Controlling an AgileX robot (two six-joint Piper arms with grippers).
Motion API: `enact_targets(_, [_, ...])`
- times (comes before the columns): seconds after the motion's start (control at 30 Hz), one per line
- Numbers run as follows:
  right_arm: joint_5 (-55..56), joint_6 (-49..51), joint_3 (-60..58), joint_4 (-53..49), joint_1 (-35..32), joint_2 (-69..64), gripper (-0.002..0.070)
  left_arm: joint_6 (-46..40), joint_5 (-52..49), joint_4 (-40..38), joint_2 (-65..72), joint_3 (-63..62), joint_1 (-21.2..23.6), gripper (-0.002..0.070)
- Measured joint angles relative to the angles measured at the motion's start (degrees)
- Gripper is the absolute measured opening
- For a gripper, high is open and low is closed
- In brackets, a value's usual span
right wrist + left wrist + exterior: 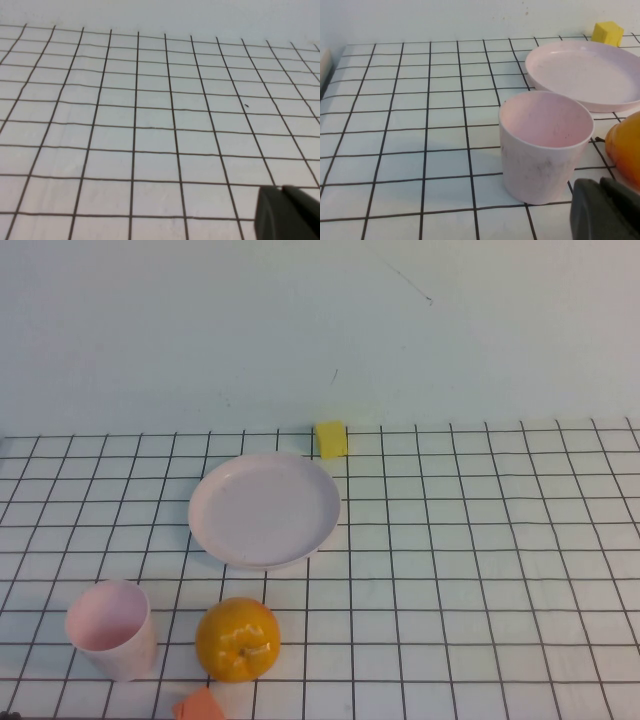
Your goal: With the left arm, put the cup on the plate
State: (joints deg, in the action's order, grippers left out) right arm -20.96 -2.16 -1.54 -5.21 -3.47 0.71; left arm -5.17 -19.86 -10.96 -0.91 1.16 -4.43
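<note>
The pale pink cup (111, 628) stands upright and empty at the front left of the gridded table, next to an orange fruit (238, 639). The pale pink plate (264, 508) lies empty behind them, near the table's middle. Neither arm shows in the high view. In the left wrist view my left gripper (600, 182) is shut and empty, low beside the cup (544, 145), apart from it; the plate (585, 72) lies beyond. My right gripper (281, 189) is shut and empty over bare grid.
A yellow block (331, 439) sits just behind the plate, also in the left wrist view (607, 33). An orange-red block (199, 706) lies at the front edge by the fruit (627, 147). A white wall backs the table.
</note>
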Motion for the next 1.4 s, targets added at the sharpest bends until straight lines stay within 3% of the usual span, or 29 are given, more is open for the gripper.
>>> enact_targets(0.4, [0.0,0.0,0.0,0.0,0.0,0.0,-0.0002,0.0,1.9,0.0,0.0,0.1,0.0,-0.0002])
enact_targets(0.87, [0.0,0.0,0.0,0.0,0.0,0.0,-0.0002,-1.4,39.0,0.1,0.0,0.5,0.0,-0.0002])
enact_targets(1.4, [0.0,0.0,0.0,0.0,0.0,0.0,-0.0002,-1.1,47.7,-1.4,0.0,-0.6,0.0,-0.0002])
